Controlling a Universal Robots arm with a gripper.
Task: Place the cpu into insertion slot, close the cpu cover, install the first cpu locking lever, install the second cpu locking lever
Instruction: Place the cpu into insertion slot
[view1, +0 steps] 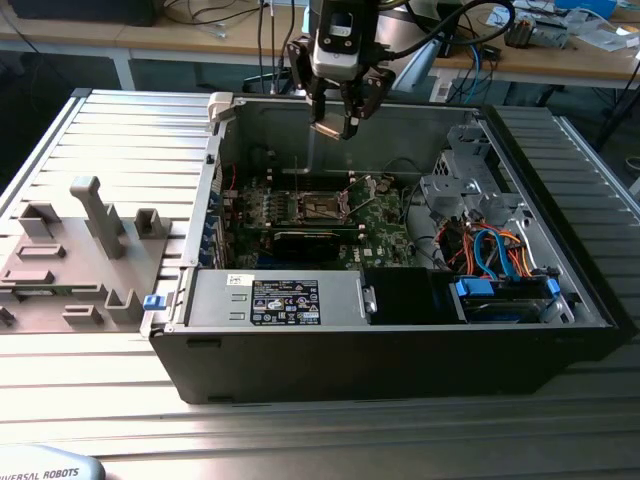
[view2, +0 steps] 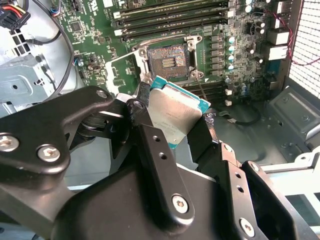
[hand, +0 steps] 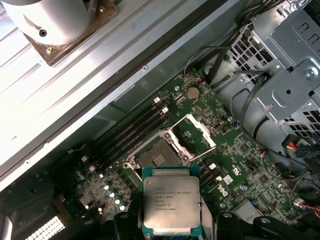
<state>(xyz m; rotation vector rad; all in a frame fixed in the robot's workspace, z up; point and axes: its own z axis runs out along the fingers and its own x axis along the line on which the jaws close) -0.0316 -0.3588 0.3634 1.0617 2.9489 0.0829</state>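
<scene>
**A:** Where's the gripper?
**B:** Exterior view: my gripper (view1: 338, 122) hangs over the open computer case (view1: 400, 360), close to its back wall and well above the green board (view1: 385, 222). The socket (view1: 322, 207) sits mid-board with nothing in it.

**A:** Holding anything?
**B:** Second wrist view: yes. My fingers (view2: 150, 145) are closed partway and clamp two opposite edges of the chip (view2: 175, 112). The chip is tilted, silver top towards this camera. The socket (view2: 170, 57) lies beyond it, bare and clear of the chip.

**A:** And the cover?
**B:** First wrist view: the cover frame (hand: 196, 131) is swung up and open, hinged at one side of the socket (hand: 159, 151), and the board shows through its window. The chip (hand: 171, 202) is in my grip, printed silver face to the camera, apart from the socket. Memory slots (hand: 132, 134) run along the socket's other side.
</scene>
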